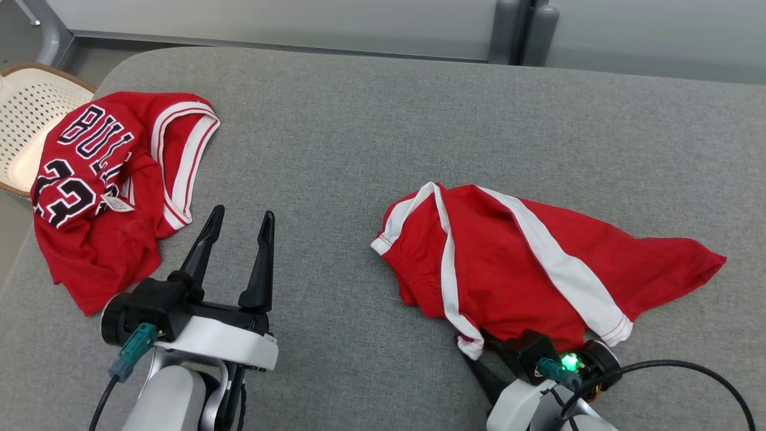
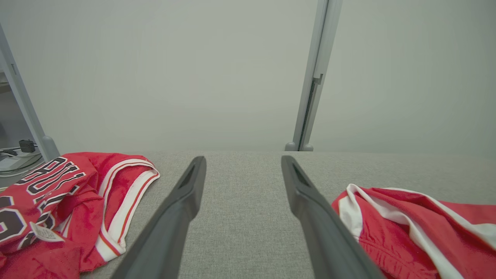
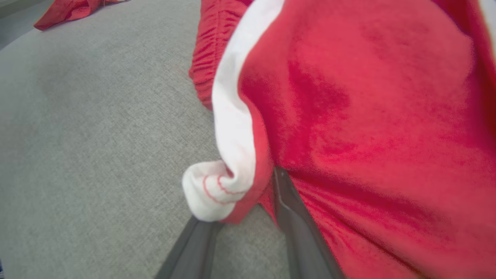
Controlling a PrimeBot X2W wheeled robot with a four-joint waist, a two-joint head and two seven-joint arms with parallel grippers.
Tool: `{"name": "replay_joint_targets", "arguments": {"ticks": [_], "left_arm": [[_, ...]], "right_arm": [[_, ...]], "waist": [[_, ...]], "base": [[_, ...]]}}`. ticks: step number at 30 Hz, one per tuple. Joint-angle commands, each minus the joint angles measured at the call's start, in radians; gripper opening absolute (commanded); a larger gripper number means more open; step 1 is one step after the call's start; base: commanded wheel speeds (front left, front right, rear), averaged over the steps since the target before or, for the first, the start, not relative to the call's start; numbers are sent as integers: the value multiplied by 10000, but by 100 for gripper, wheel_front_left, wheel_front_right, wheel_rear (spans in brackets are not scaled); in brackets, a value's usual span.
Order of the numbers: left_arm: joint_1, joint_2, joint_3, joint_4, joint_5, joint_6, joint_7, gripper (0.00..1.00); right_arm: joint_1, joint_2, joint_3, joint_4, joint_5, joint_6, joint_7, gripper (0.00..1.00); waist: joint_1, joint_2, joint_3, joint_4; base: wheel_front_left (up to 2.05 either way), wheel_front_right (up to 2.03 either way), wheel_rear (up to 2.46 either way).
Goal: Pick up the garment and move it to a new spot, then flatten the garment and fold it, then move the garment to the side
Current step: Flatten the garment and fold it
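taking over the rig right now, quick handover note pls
Left gripper: open, empty, over bare grey fabric surface between the two garments.
Right gripper: fingers straddle the near hem of the red shorts with white stripes; firm grip not confirmed.
Shorts lie crumpled, right of centre; red number 23 jersey crumpled at the left edge.
Done: nothing yet.
To do: lift, move, flatten, fold, set aside.
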Motion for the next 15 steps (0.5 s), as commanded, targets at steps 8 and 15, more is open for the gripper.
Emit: {"name": "replay_joint_targets", "arguments": {"ticks": [8,15], "left_arm": [[-21,-85,422,-25,432,-199,-46,100],[60,-51,661,-83,599,-264,-46,100]], "right_arm": [[398,-227,-391,-1178,762,-5,-891,0],[995,-539,-1534,-3695,891,-5,-813,0]], "waist": [[-1,-1,-146,-364],[-1,-1,-172,-979]], "base": [[0,0,0],[0,0,0]]}}
